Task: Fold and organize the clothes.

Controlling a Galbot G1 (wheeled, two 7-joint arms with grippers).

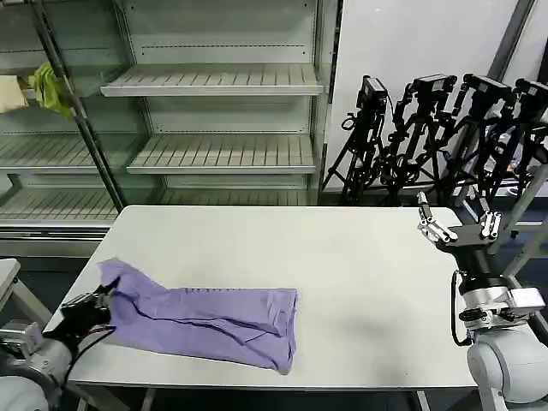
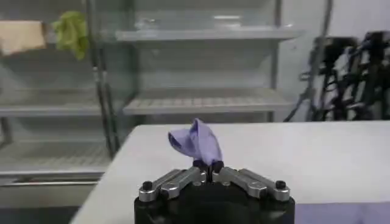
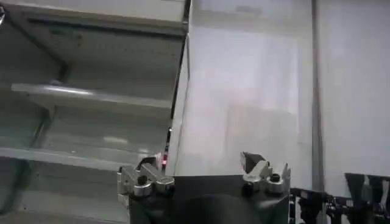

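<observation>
Lavender shirt [image 1: 205, 318] lies on the desk [image 1: 342, 282], on its near left part, folded into a long band that runs from the left edge toward the middle. Its right end sits close to the front edge, with creases and a loose fold along the near side. I see only plain fabric facing up.

My left gripper [image 1: 101, 301] is at the shirt's left end, raised over the desk's left part. In the left wrist view its fingers [image 2: 183, 178] are pressed together on a bunch of the fabric [image 2: 196, 142], which stands up in a small peak just past the tips. So the left end of the shirt is pinched and lifted well up, while the rest lies flat.

My right gripper [image 1: 458, 224] is well apart from the shirt, raised at the desk's right edge and touching nothing. Its fingers [image 1: 435, 229] are spread wide, with nothing between them; the right wrist view shows the same gap.

Behind the desk stand metal shelves [image 1: 214, 154]. A yellow-green cloth [image 1: 50, 90] hangs on the far left shelf, beside something beige [image 1: 10, 92]. To the right, against the wall, is a cluster of black tripods [image 1: 445, 137].
</observation>
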